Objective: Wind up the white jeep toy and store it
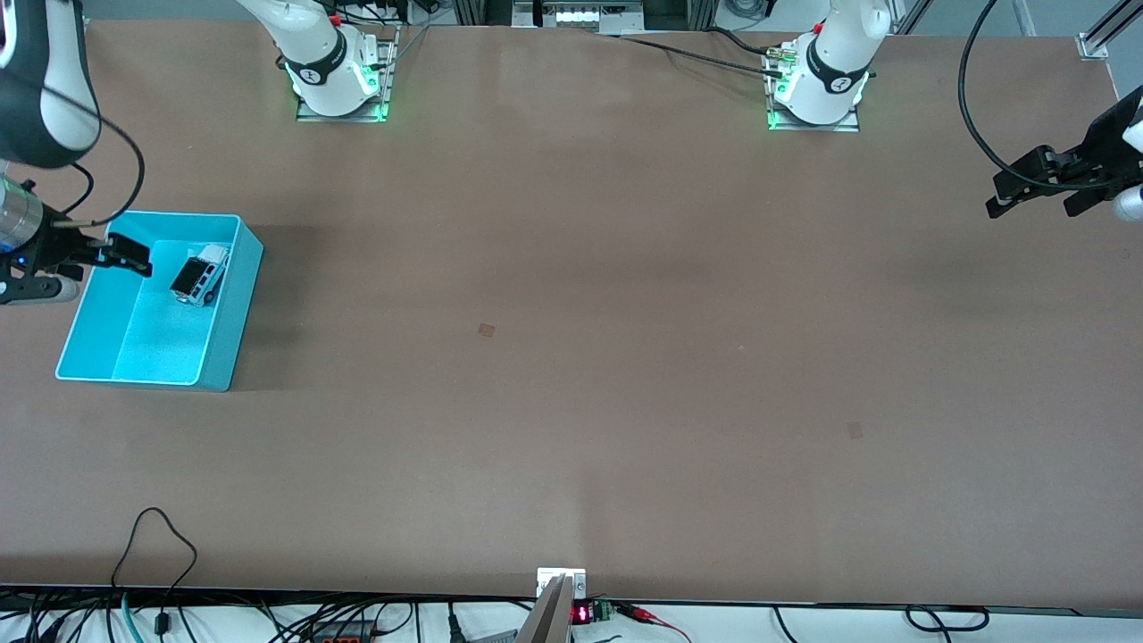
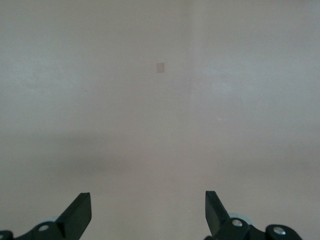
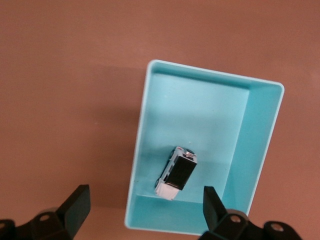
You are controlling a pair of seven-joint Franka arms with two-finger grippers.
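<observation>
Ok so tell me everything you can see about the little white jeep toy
The white jeep toy is a tiny boxy car with a white body, a black roof and rear section and dark windows, plastic by the look of it. It lies inside the cyan bin, on the bin's floor near the end farther from the front camera, set at an angle to the walls. In the right wrist view it appears roof up. Nothing grips it: the right tool hangs open over the bin beside it.

Lying upright inside the cyan bin (image 1: 228, 308) near its farther end: the white jeep toy (image 1: 200, 275), tiny, black-roofed, dark-windowed, sitting askew to the bin's walls.
</observation>
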